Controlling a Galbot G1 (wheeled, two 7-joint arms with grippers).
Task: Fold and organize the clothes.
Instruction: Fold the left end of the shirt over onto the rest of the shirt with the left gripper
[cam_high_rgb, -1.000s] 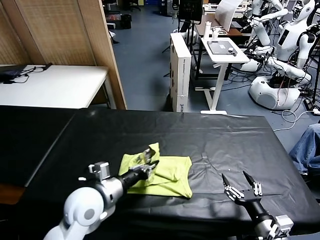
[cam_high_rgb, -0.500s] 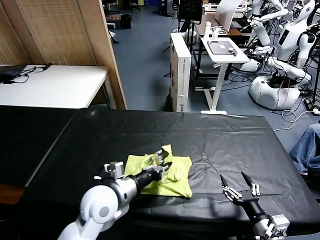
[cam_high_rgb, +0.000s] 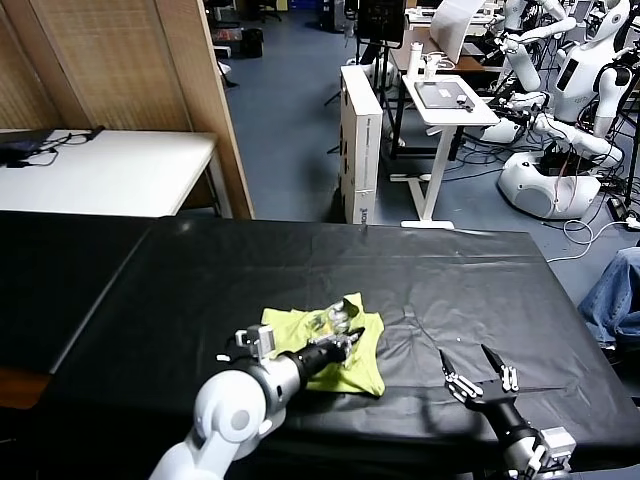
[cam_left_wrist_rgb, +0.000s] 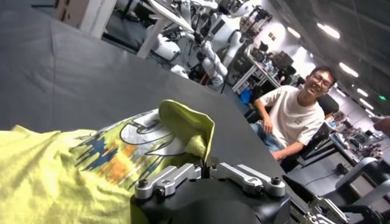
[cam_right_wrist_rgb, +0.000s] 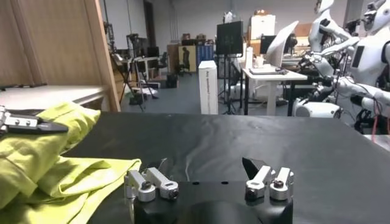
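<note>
T-shirt (cam_high_rgb: 345, 350), lime, bunched near the front of the black table (cam_high_rgb: 300, 265), printed side showing in the left wrist view. Left gripper (cam_high_rgb: 343, 328) over it, jaws pinched tight on a raised fold of the fabric. Right gripper (cam_high_rgb: 478, 372) low above the table's front right, well apart from the shirt, jaws spread wide, holding nothing.

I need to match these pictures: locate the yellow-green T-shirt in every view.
Head view: T-shirt lies near the middle of the black table.
Left wrist view: fills the foreground, printed side up.
Right wrist view: bunched at the left edge.
Shared landmark: the black table.
</note>
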